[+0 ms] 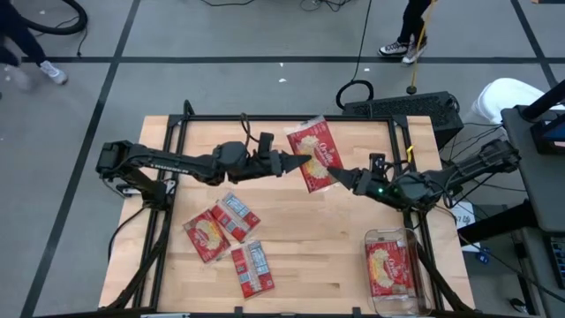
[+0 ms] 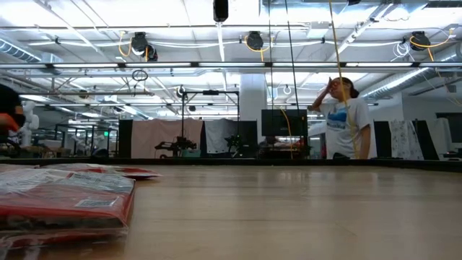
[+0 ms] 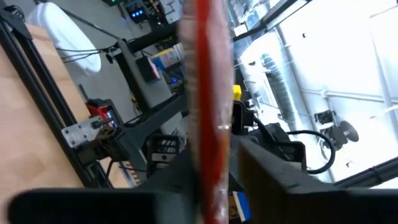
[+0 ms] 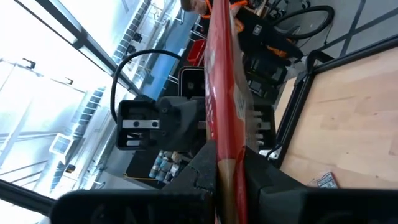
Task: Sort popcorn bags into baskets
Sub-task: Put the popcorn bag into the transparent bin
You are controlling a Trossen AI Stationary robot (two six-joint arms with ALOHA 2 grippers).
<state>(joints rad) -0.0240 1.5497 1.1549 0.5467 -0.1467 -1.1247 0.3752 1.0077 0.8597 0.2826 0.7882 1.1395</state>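
One red popcorn bag [image 1: 316,152], popcorn picture up, hangs in the air above the far middle of the table between both grippers. My left gripper [image 1: 300,162] reaches it from the left, my right gripper [image 1: 335,175] from the right, and only the right is shut on it. Both wrist views show it edge-on, as a red strip [image 3: 208,93] [image 4: 222,74] between the dark fingers. Three more bags [image 1: 212,234] [image 1: 237,216] [image 1: 252,268] lie flat on the near left of the table. The clear basket [image 1: 415,274] stands at the near right corner with one bag [image 1: 388,268] inside. My left gripper has the bag's left long edge [image 1: 306,161], about midway along it, between its two fingers [image 3: 261,168]. They come level from the table's left. The bag is lifted clear of the table, roughly flat. My right gripper pinches the bag's right long edge near its near corner [image 1: 329,171] between its two fingers [image 4: 267,180]. They come in from the table's right, slanting toward the far side. The bag is clear of the table and spans the gap between both grippers.
Bare wood lies between the three loose bags and the basket. A dark metal frame [image 1: 172,141] runs along the table's left, far and right sides. In the low view the near bags [image 2: 65,198] fill the left foreground. A person [image 2: 345,119] stands beyond the far edge.
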